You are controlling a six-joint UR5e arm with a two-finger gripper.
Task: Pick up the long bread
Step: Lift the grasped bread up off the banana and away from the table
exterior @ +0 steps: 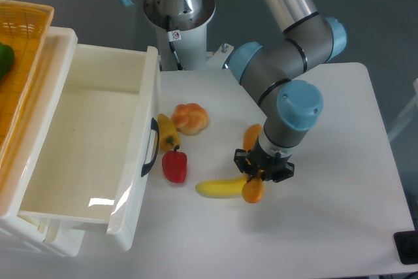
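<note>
On the white tabletop (326, 213), a banana (221, 189) lies just left of the claw (262, 172), its right end meeting the lower tip of the bread (253, 191). A red pepper (174, 165) and a yellow pepper (168, 132) sit near the handle of the open white drawer (91, 155); a knotted bun (191, 117) lies above them. A yellow basket (19, 50) with a green item occupies the far left edge, cut off by the frame. The claw is closed on the bread at mid-length. The bread's long axis runs roughly up and down in the view, slightly tilted; only its two orange ends show, the middle being hidden by the wrist (290, 119). Whether the lower end touches the tabletop cannot be determined.
</note>
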